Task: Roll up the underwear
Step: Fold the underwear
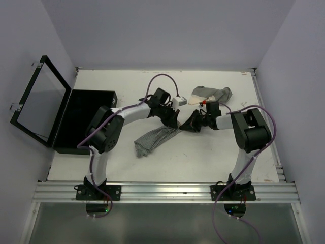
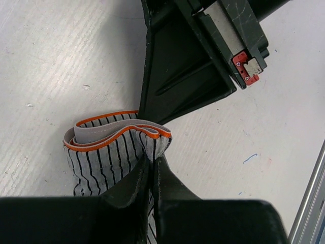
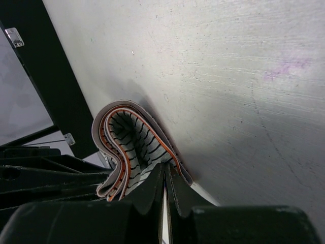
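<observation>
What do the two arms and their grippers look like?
The left arm and the right arm have bulky black joints and white links. A thin purple cable loops along each. The left gripper and the right gripper have black wedge-shaped fingers tapering to narrow tips. A small red and white part sits on the right gripper's body.

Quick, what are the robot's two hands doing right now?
Left gripper: closed, pinching the striped underwear.
Right gripper: closed, pinching the same striped underwear.
</observation>
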Motion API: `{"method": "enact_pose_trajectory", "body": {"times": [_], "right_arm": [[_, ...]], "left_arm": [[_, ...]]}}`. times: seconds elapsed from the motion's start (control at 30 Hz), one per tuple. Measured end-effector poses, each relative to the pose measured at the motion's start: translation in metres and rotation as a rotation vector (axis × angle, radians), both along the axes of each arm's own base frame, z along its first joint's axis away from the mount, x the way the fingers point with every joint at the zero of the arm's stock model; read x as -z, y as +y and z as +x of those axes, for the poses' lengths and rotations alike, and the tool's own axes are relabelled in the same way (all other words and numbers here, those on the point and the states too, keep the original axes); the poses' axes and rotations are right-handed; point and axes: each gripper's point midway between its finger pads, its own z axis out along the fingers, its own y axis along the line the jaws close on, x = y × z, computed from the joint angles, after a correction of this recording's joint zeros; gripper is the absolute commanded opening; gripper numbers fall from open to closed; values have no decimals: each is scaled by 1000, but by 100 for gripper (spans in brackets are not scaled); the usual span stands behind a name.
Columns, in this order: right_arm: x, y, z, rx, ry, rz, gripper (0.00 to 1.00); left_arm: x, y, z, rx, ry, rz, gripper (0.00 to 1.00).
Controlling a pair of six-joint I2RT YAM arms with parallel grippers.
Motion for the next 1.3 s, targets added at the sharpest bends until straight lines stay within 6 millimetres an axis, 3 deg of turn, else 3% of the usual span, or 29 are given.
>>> {"method": "enact_pose_trajectory", "body": {"times": [0.57, 0.73, 0.83, 1.03, 1.3], "right_arm": [[0, 0, 0, 2, -3, 2, 9], [-1, -2, 1, -1, -9, 2, 21], [-5, -8, 2, 0, -23, -5, 22], [-17, -30, 10, 46, -37, -16, 18], [-24, -26, 12, 65, -24, 9, 15]], "left_arm": [[23, -3, -2, 0, 50, 9, 11], [26, -4, -3, 6, 61, 2, 20], [25, -7, -4, 2, 76, -13, 26], [25, -12, -4, 0, 85, -38, 29], [25, -13, -4, -3, 91, -46, 30]]}}
